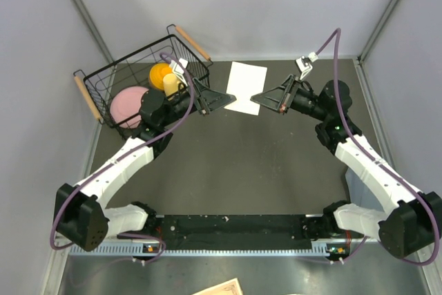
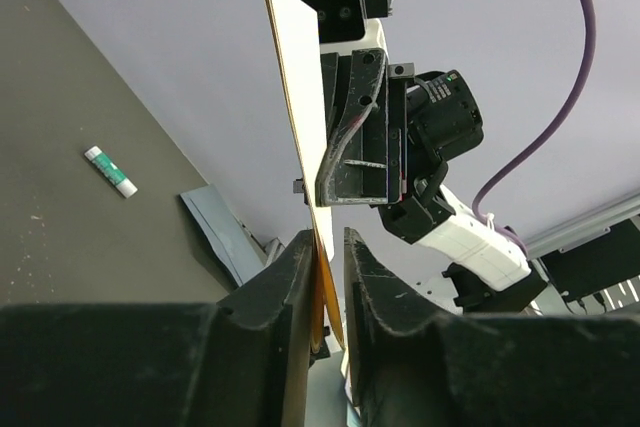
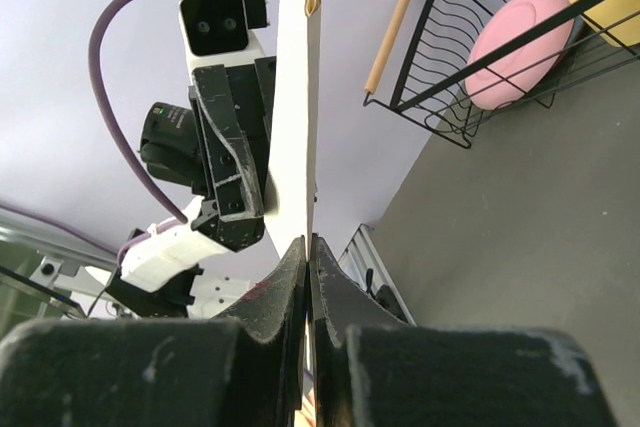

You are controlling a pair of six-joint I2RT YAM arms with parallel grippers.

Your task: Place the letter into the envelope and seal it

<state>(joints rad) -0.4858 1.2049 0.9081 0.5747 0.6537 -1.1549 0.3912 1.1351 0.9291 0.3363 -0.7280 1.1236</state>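
The letter (image 1: pixel 246 81) is a pale cream sheet held up level above the far middle of the table. My right gripper (image 1: pixel 257 99) is shut on its near corner; in the right wrist view the fingers (image 3: pixel 308 239) pinch the letter (image 3: pixel 295 97) with no gap. My left gripper (image 1: pixel 232 98) is at the other near corner. Its jaws (image 2: pixel 327 237) stand a little apart, with the letter (image 2: pixel 300 77) between them against one finger. The blue-grey envelope (image 2: pixel 225 232) lies flat on the table. I cannot make it out in the top view.
A black wire basket (image 1: pixel 138 67) at the far left holds a pink plate (image 1: pixel 130 103) and yellow and orange items (image 1: pixel 166 77). It also shows in the right wrist view (image 3: pixel 470 77). A white-and-green glue stick (image 2: pixel 110 169) lies on the table.
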